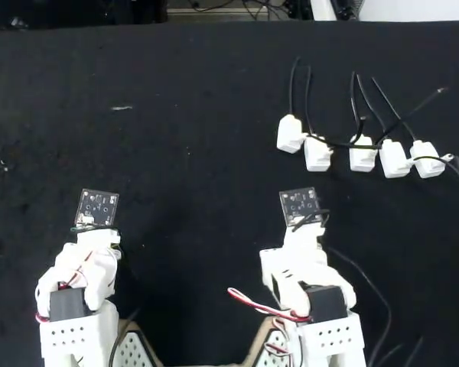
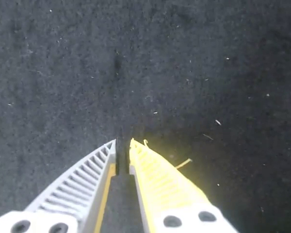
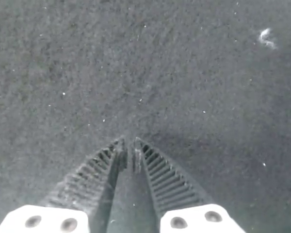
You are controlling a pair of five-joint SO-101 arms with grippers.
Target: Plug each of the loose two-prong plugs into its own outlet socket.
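Several white plug-and-socket blocks (image 1: 359, 151) lie in a row at the back right of the black table, each with a thin black cord running away from it; I cannot tell plugs from outlet sockets. Both arms sit folded at the front edge, far from that row. My left gripper (image 2: 122, 144) hangs just over bare black cloth, shut with nothing between its fingers. My right gripper (image 3: 127, 142) is also shut and empty over bare cloth. In the high view the left arm (image 1: 88, 260) is at the front left and the right arm (image 1: 302, 264) at the front middle.
The black cloth (image 1: 176, 138) covers the whole table. Black cables (image 1: 367, 298) trail along the right side near the right arm's base. A small pale scrap (image 1: 122, 108) lies at the back left.
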